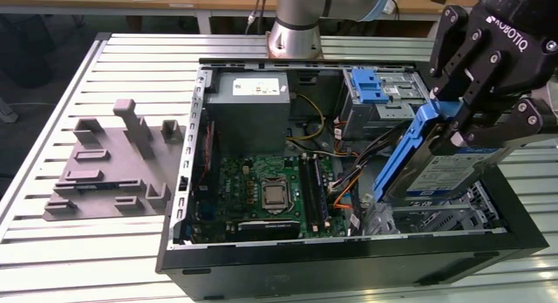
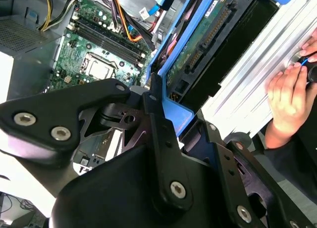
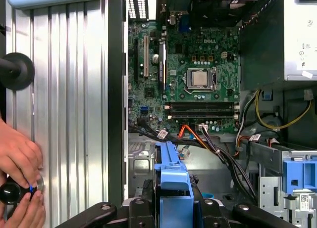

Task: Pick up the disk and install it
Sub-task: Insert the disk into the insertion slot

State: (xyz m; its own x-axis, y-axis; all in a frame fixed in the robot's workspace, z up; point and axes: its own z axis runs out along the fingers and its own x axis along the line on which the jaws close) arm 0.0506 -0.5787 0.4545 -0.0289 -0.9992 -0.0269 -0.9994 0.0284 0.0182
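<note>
My gripper [image 1: 462, 123] is shut on the disk [image 1: 440, 172], a silver drive with a blue-and-white label and a blue plastic bracket. It hangs tilted, one end down, over the metal drive cage [image 1: 458, 208] at the exterior view's right, inside the open computer case [image 1: 349, 260]. In the second wrist view the black fingers [image 2: 156, 139] clamp the blue bracket [image 2: 176, 114], and the disk's green circuit board [image 2: 198, 50] faces the camera. In the first wrist view the bracket [image 3: 171, 181] sticks out from the gripper [image 3: 171, 210] above the case's interior.
The case holds a motherboard [image 1: 270, 192], a grey power supply box [image 1: 253, 113], loose cables [image 1: 344, 175] and a blue latch [image 1: 370, 87] on the upper bay. A grey fixture [image 1: 114, 166] lies at the exterior view's left. A person's hands [image 3: 20, 161] rest on the slatted table [image 3: 64, 114] beside the case.
</note>
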